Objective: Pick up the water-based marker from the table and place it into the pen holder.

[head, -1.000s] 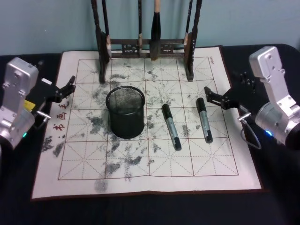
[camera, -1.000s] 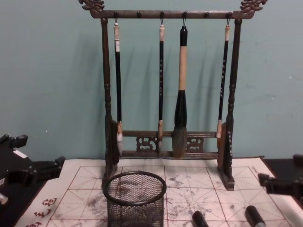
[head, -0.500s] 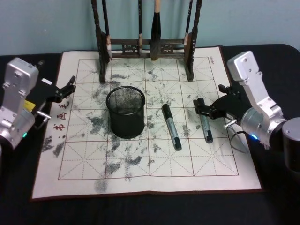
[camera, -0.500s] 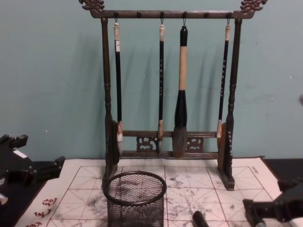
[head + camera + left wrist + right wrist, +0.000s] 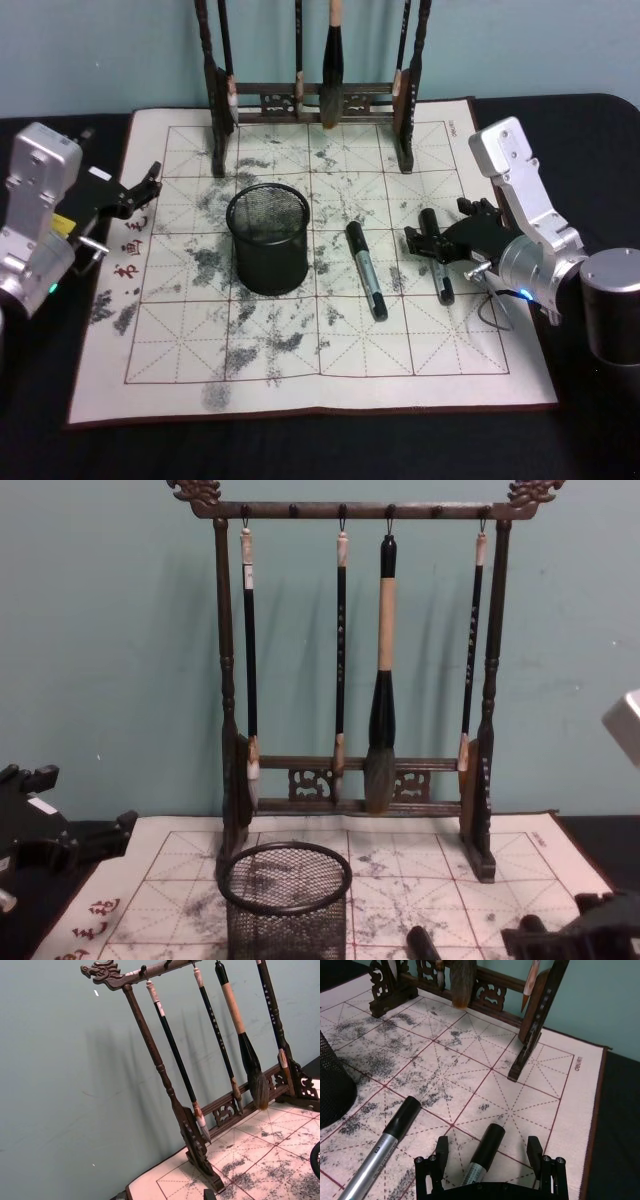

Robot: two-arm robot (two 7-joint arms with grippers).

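Straddling the rightmost marker [image 5: 481, 1165], the right gripper [image 5: 487, 1144] hovers, jaws spread.

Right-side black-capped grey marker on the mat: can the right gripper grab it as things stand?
Probably yes: the open right gripper straddles the black-capped grey marker, nothing lies between, and the second grey marker lies clear beside it.

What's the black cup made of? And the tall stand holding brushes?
The pen holder looks like black metal wire mesh: you can see through its tiny holes. The brush rack seems dark, slightly glossy carved wood, with turned posts and dragon-head ends.
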